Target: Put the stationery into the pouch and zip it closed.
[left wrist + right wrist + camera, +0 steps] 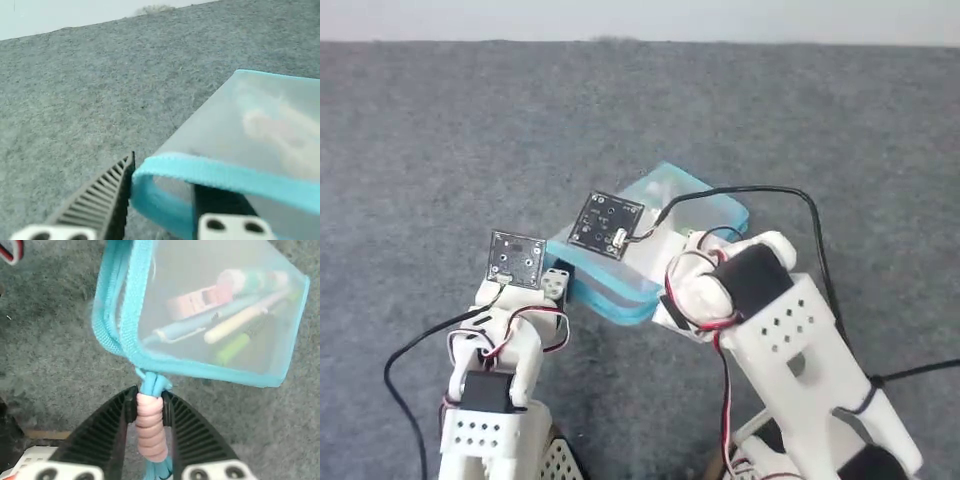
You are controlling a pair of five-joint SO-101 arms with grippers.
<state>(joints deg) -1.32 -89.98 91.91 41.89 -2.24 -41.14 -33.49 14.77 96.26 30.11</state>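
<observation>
Notably, right gripper [149,399]: nearly closed, it pinched the pink coiled zipper pull [150,432] at a corner of the translucent teal-edged pouch [220,300].
Likewise, left gripper [162,175]: it was opening around another teal corner of that pouch.

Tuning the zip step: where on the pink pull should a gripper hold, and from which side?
Pinch the pull across its ribbed coil, near the teal tab, coming from beyond the pouch corner, in line with the zip. It sticks out from that corner, and the ribs should resist slipping. The right gripper holds it this way.
</observation>
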